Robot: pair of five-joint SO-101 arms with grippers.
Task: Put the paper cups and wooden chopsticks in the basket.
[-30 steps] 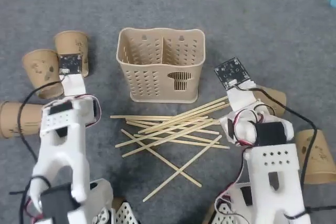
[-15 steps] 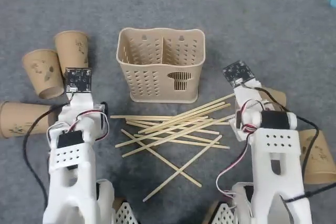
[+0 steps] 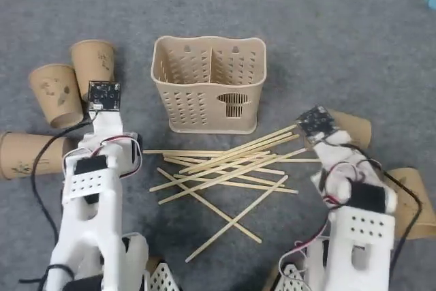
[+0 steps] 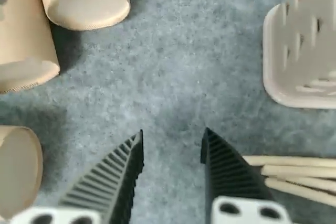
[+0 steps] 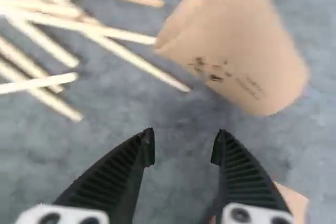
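Beige perforated plastic basket (image 3: 208,103), divided into two compartments, stands upright toward the far middle of the grey felt-covered bench (image 3: 340,46), with nothing visible inside it.

Three tan paper cups lie on their sides to the left of the basket: one nearest it (image 3: 93,63), a second (image 3: 54,93) just beside the first, and a third (image 3: 27,155) closer to the arms. Two more lie to the right, one (image 3: 353,127) near the pale wooden chopsticks (image 3: 235,157) and the other (image 3: 412,199) at the bench's edge. The chopsticks sprawl in a loose, crossed heap in front of the basket, between the two white arms.

The left pincer (image 4: 173,131) is parted by a moderate gap and holds nothing. It hangs above bare felt, with the three cups off to one side, the basket's corner (image 4: 302,51) on the other, and chopstick ends (image 4: 294,174) just beside one finger.

The right pincer (image 5: 184,130) is likewise parted and empty over bare felt. The nearer right-hand cup (image 5: 236,51) lies just ahead of its tips, apart from them, and chopsticks (image 5: 79,30) fan out beside that cup.
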